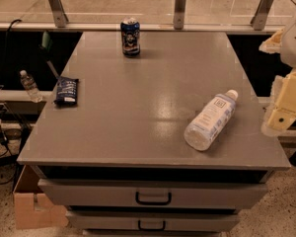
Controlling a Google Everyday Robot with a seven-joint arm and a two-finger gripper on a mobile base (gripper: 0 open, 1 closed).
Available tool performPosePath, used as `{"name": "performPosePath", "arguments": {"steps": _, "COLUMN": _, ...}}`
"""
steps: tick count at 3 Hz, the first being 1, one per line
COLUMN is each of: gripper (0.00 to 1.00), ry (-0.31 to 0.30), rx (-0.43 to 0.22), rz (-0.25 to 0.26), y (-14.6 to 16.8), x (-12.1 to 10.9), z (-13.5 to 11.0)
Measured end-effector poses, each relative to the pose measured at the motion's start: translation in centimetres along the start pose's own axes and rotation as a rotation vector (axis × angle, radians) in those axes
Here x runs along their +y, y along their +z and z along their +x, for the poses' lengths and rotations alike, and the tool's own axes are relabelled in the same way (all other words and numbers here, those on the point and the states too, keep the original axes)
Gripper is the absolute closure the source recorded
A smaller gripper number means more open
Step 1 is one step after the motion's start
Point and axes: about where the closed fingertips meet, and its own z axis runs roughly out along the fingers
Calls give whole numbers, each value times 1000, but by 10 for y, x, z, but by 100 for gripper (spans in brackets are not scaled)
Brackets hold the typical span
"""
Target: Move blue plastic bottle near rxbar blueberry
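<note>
One blue plastic bottle (pixel 210 121) is what you have to shift, and it lies on its side on the grey table (pixel 138 107), near the gripper (pixel 283 102), which hangs just off the table's edge beside the bottle's white cap. That gripper is open.

Judge the bottle as light, thin-walled and smooth: it will likely flex under a hard squeeze and roll if nudged. Take it across the labelled middle, square to its long axis, not at the narrow cap end. How full it is does not show, so allow for sloshing weight.

The rxbar blueberry (pixel 66 91) sits well apart from the gripper, beyond the bottle, at the opposite table edge.
</note>
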Motion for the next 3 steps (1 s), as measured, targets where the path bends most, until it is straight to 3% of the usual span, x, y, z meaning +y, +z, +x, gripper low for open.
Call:
{"name": "performPosePath", "arguments": {"steps": 1, "gripper": 0, "ry": -8, "rx": -4, "rz": 5, "y": 1, "x": -1, "z": -1}}
{"name": "performPosePath", "arguments": {"steps": 3, "gripper": 0, "ry": -146, "rx": -43, "rz": -48, "y": 56, "x": -17, "z": -7}}
